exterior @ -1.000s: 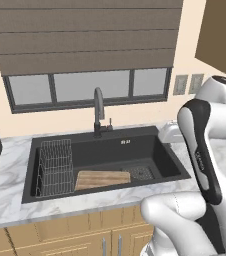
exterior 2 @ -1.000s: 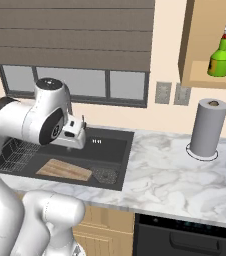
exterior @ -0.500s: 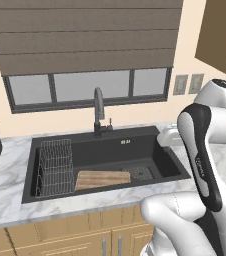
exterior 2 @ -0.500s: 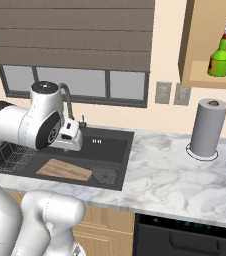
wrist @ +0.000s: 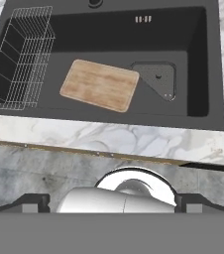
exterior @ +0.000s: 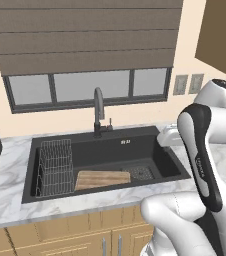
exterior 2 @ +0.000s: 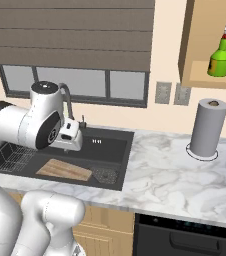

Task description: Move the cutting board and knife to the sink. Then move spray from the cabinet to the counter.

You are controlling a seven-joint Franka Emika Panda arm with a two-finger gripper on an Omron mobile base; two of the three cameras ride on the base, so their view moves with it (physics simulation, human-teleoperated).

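- The board (wrist: pixel 100 85) lies flat on the floor of the sink (exterior: pixel 150 137), between the wire rack (exterior: pixel 55 167) at the basin's left end and the drain grid (wrist: pixel 158 79) toward its right; the knife cannot be made out.
- The gripper (wrist: pixel 112 202) hangs well above the sink's front rim, jaws spread wide and holding nothing.
- The spray (exterior 2: pixel 220 52) stands upright on the shelf of the open cabinet (exterior 2: pixel 197 75), high on the wall above the counter (exterior 2: pixel 175 175) and up and to the right of the paper towel roll (exterior 2: pixel 207 127).
- Judged by its look, the spray is a small, light, rigid bottle with a smooth, likely slippery body and a narrow neck under a small nozzle cap.
- The sound hold appears to be across the green body, just below the shoulder, where the sides are broadest and parallel; the neck offers little surface and the red-and-white top could turn or tip it.
- Being tall for its base, it may topple if nudged on the shelf, so a level approach from the niche's open front looks safest.
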